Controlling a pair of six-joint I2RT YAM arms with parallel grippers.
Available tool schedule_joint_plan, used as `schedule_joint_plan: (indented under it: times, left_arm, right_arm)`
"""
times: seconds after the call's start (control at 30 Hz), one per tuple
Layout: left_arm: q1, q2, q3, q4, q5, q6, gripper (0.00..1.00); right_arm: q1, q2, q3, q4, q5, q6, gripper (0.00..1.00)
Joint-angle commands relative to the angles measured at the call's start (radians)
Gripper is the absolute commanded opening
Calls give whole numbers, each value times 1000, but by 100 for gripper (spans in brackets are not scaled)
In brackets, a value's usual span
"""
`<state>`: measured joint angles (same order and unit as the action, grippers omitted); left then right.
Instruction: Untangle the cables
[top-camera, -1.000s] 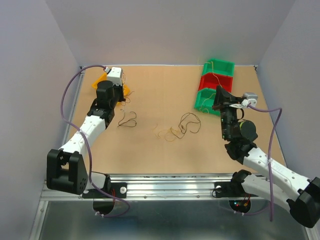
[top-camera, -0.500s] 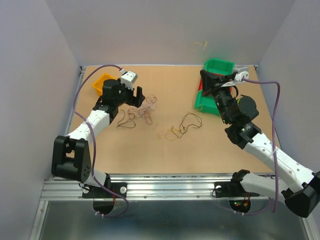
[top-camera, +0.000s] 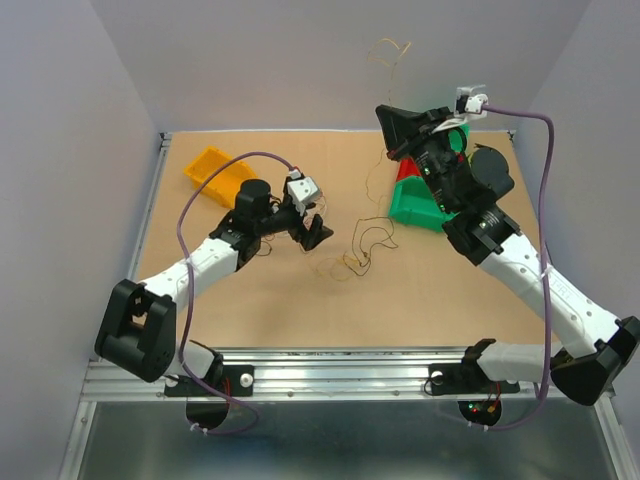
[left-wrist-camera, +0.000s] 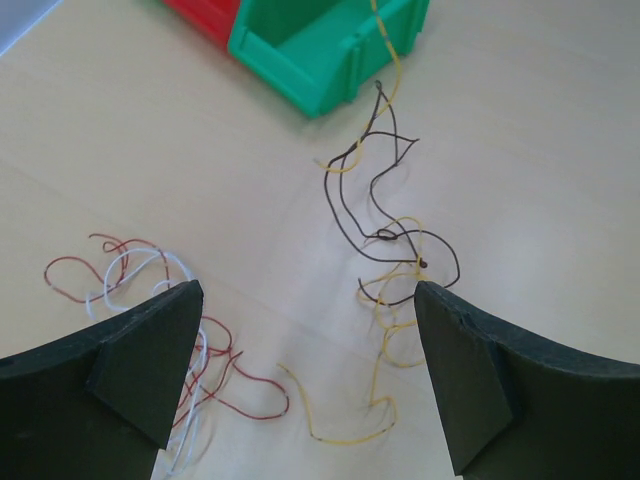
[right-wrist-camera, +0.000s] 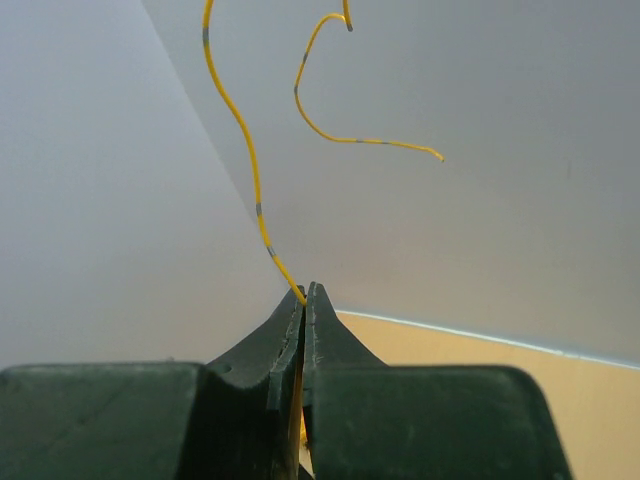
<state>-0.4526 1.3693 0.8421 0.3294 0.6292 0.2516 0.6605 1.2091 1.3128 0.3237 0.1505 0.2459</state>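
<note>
Yellow cables (right-wrist-camera: 256, 205) strand stands near-vertical (far right), pinched by right gripper (right-wrist-camera: 304, 297). Tan table (top-camera: 300, 310), grey walls (top-camera: 300, 60); left gripper (left-wrist-camera: 308, 300) gapes empty.

The bins (top-camera: 428, 205) stand on the table (top-camera: 204, 310) near its back right corner, in a row running toward the back wall. Left of the bins, mid-table, lies a loose clump of cables (top-camera: 352, 258). One wire (top-camera: 371, 182) rises from it, just left of the bins, to the right gripper (top-camera: 384, 112), which hangs above the bins' back left and pinches it. Further left of the bins, past that clump, the left gripper (top-camera: 308, 232) sits low over the table, with a second clump (left-wrist-camera: 150, 290) by one finger. Far left of the bins, at the table's back, lies a tray (top-camera: 215, 172).
</note>
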Motion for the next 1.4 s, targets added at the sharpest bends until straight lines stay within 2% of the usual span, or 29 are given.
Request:
schedule_joint_plan:
  times: [0.0,0.07,0.27,0.43,0.5,0.7,0.8,0.9,0.93,0.97,1.0,1.2,1.27,1.37]
  left_arm:
    - [-15,28,9,97,81,17,99]
    - [-49,65,28,100,80,6,99]
    - [-101,192,87,108,-68,-24,99]
    - [-121,301,169,97,-62,-69,97]
    - [-144,329,176,97,-101,-57,96]
    - [-184,438,267,63,-144,-61,88]
    - [-186,485,324,34,-140,-67,77]
    - [-186,493,336,26,-128,-64,37]
    - [-186,491,333,25,-143,-61,7]
    - [-186,490,333,25,-164,-66,0]
    - [-184,488,333,22,-213,-69,0]
    - [-135,473,344,-32,-296,-126,0]
    - [-85,490,402,-134,-281,-168,0]
    - [4,491,408,-165,-232,-222,0]
  right_arm:
    - [-1,-3,103,8,-31,85,1]
    - [-2,-14,100,23,-46,96,1]
    - [-2,-51,80,54,-48,115,0]
    - [-2,-82,37,98,-71,127,1]
    - [-1,-88,20,113,-55,128,0]
    - [-1,-94,3,133,-69,135,1]
    - [-1,-92,-1,132,-68,132,1]
    - [-2,-92,-12,129,-31,113,0]
    - [-2,-94,-14,114,6,104,0]
    - [-1,-94,-15,104,27,98,0]
    - [-2,-95,-18,100,67,90,1]
    - [-2,-121,-102,138,161,-16,0]
    - [-2,-120,-109,138,227,-49,1]
    - [-1,-111,-107,141,294,-77,1]
